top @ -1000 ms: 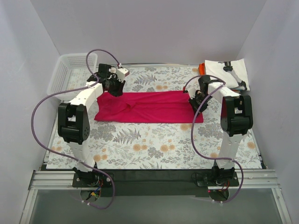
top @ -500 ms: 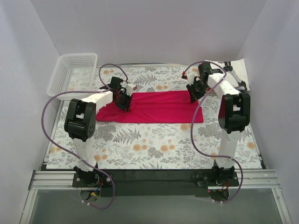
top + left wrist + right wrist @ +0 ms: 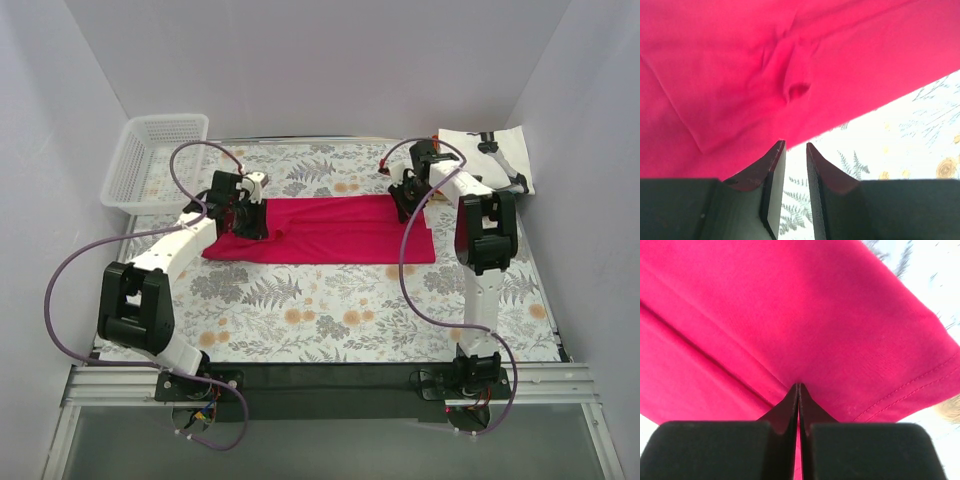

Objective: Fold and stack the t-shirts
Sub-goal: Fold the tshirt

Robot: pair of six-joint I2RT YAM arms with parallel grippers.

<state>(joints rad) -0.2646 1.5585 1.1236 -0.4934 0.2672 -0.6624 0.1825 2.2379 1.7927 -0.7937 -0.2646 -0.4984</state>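
Observation:
The crimson-pink t-shirt (image 3: 330,230) lies flat as a long folded band across the middle of the floral tablecloth (image 3: 330,310). My left gripper (image 3: 250,225) is low over its left end. In the left wrist view the fingers (image 3: 795,144) stand narrowly open at the shirt's edge (image 3: 740,75), with only tablecloth between them. My right gripper (image 3: 403,207) is at the shirt's far right corner. Its jaws (image 3: 799,385) are shut, tips down against the crimson cloth (image 3: 815,305), near a stitched hem. A white t-shirt with black print (image 3: 490,155) lies folded at the back right.
A white plastic mesh basket (image 3: 150,160) stands at the back left corner. White walls close in the table on three sides. Purple cables loop from both arms over the table's left and right parts.
The left arm has swung outward and its gripper has moved over the shirt's left end, jaws slightly parted. The right gripper has moved back and left to the shirt's far right corner.

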